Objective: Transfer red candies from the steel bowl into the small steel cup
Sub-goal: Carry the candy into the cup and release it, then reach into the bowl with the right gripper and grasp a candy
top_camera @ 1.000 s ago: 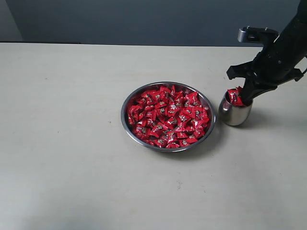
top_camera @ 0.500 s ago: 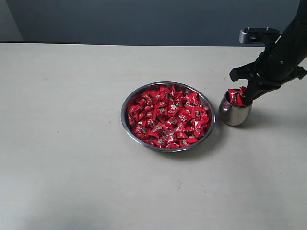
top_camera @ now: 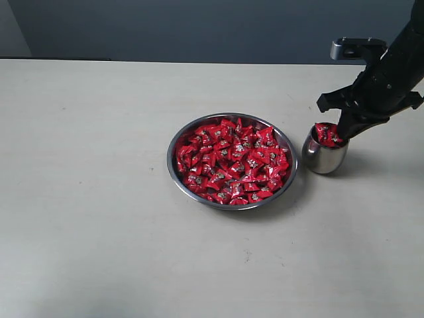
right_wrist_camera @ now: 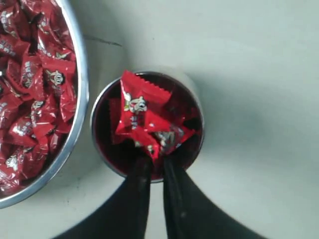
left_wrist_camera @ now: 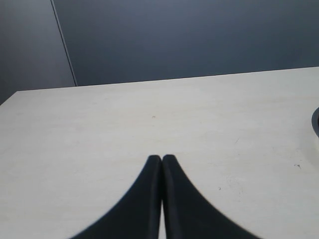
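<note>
The steel bowl (top_camera: 169, 159) sits mid-table, heaped with red candies (top_camera: 232, 162); its rim (right_wrist_camera: 79, 99) and candies (right_wrist_camera: 35, 99) also show in the right wrist view. Just right of it stands the small steel cup (top_camera: 324, 158) with red candies (top_camera: 325, 132) piled to its top. My right gripper (top_camera: 336, 138) points down into the cup's mouth. In the right wrist view its jaws (right_wrist_camera: 155, 160) stand slightly apart, open, at the cup's (right_wrist_camera: 198, 99) near rim, a corner of the top candy (right_wrist_camera: 139, 117) between the tips. My left gripper (left_wrist_camera: 162, 158) is shut and empty over bare table.
The pale table (top_camera: 99, 232) stretches wide to the left of and in front of the bowl. A dark wall (top_camera: 199, 26) runs along the table's back edge. A sliver of the bowl's rim (left_wrist_camera: 316, 119) shows in the left wrist view.
The right gripper's jaws have parted a little over the cup, and the candy they pinched now rests on the pile inside. The arm shifted slightly sideways a second ago.
</note>
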{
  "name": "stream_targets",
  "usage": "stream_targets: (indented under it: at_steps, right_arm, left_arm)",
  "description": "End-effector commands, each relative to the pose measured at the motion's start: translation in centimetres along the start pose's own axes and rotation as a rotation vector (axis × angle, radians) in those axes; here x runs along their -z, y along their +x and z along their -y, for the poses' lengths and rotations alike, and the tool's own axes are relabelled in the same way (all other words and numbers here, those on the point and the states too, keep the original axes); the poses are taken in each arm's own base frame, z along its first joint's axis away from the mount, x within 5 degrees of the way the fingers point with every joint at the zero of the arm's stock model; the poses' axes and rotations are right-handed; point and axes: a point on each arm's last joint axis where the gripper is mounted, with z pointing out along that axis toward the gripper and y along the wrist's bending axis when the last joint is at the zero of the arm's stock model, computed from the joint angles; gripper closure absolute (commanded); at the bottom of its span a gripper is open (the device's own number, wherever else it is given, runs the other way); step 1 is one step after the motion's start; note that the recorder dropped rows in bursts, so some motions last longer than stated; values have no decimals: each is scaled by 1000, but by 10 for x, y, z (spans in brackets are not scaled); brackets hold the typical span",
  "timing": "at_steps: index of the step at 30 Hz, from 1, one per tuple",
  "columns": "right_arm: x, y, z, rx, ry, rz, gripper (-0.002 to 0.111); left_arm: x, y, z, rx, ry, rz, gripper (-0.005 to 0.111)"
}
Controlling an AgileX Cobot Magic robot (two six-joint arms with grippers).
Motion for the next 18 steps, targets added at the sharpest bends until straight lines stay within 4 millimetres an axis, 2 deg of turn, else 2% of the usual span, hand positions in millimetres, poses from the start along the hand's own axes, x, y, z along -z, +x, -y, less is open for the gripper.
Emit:
stream_targets:
  at_steps: [1, 4, 12, 15, 18]
  right_arm:
    - [0, 0, 3, 3, 12, 3, 70]
    - [5, 0, 2, 7, 18, 21, 69]
    - [53, 3, -5, 44, 75, 158, 69]
    - [58, 3, -12, 8, 10, 188, 69]
    - [59, 1, -27, 12, -154, 211, 69]
  left_arm:
    - [1, -3, 0, 0, -3, 17, 106]
    - [1, -3, 0, 0, -3, 17, 106]
    - [1, -3, 0, 0, -3, 17, 106]
    - [1, -3, 0, 0, -3, 17, 106]
    - [1, -3, 0, 0, -3, 17, 106]
